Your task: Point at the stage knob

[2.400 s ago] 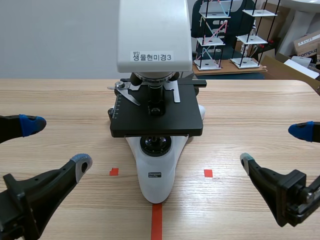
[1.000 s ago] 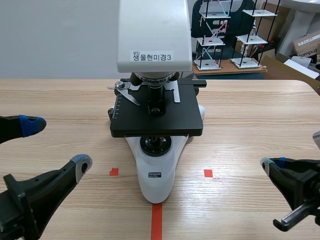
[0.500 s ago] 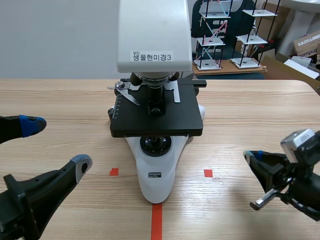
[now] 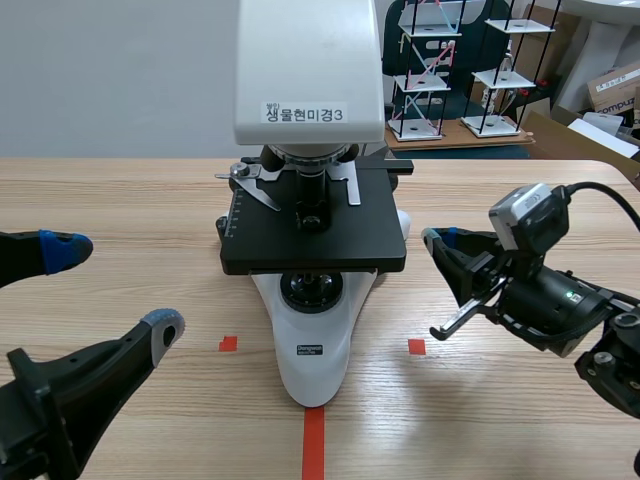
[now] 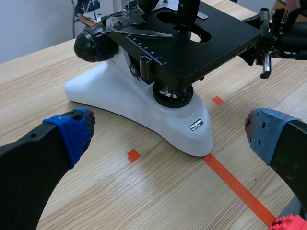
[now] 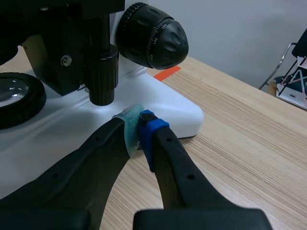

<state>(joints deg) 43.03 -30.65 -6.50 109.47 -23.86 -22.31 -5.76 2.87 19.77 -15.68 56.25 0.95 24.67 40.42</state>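
right gripper (image 6: 139, 130) closed, tips just short of stage knob (image 6: 102, 72)
left gripper (image 4: 110, 288) spread wide, well apart from microscope (image 4: 315, 350) base edge

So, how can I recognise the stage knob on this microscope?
Start at the white microscope, then find its flat black stage. Under the stage, just ahead of the right tool, a slim black stage knob hangs straight down. Its neighbour, the big round focus knob, sticks out sideways instead.
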